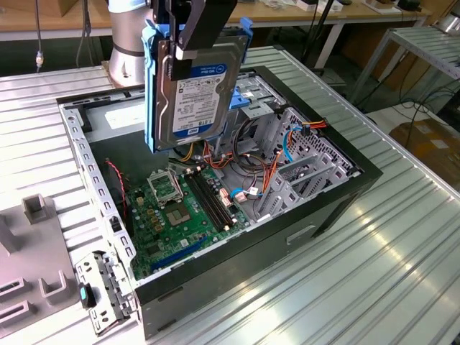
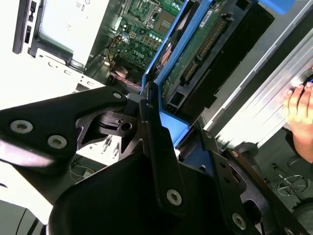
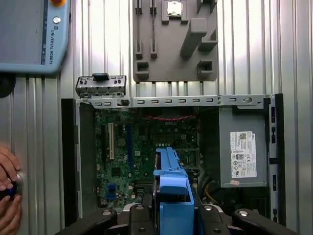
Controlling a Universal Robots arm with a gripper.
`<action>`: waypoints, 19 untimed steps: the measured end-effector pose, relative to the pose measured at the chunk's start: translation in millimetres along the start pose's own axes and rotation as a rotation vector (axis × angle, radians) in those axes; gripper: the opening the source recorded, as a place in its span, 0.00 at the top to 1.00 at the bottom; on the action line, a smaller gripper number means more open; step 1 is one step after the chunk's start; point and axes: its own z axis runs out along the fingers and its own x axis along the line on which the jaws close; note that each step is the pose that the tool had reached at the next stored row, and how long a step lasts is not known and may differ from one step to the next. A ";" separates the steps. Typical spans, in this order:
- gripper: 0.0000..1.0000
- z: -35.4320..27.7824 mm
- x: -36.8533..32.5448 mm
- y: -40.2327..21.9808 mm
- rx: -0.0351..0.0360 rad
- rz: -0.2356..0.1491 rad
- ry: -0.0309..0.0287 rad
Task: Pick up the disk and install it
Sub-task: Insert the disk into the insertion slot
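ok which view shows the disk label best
The exterior view: the silver metal hard drive with blue plastic side rails has its white label facing the camera. The second wrist view shows its green circuit-board side. The first wrist view shows its blue rail edge-on.

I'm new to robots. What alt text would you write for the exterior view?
The robot's hand holds the disk nearly upright, clamped at its top, above an open computer case on a ribbed metal table; its green motherboard shows inside.

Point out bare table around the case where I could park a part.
Free: ribbed table on the exterior view's right of the case. Crowded: grey fixture plate on that view's left; cables and motherboard inside, gripper holding the disk above.
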 end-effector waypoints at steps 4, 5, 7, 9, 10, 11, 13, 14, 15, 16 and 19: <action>0.63 0.1 2.4 -0.2 0.0001 0.000 0.0000; 0.63 0.1 2.9 -0.3 0.0001 0.000 0.0001; 0.63 0.2 4.0 -0.4 0.0002 0.000 0.0000; 0.63 0.3 5.4 -0.7 0.0002 0.000 0.0001; 0.63 0.6 7.4 -0.9 0.0003 0.000 0.0001; 0.63 0.7 8.7 -0.9 0.0002 0.000 0.0001; 0.63 1.2 13.5 -1.0 0.0005 0.000 0.0000; 0.63 1.3 16.3 -1.1 0.0005 0.000 0.0001; 0.63 1.6 20.4 -1.2 0.0007 0.000 0.0001; 0.63 1.9 24.1 -1.4 0.0009 0.000 0.0001; 0.63 2.7 33.7 -1.6 0.0015 0.000 0.0001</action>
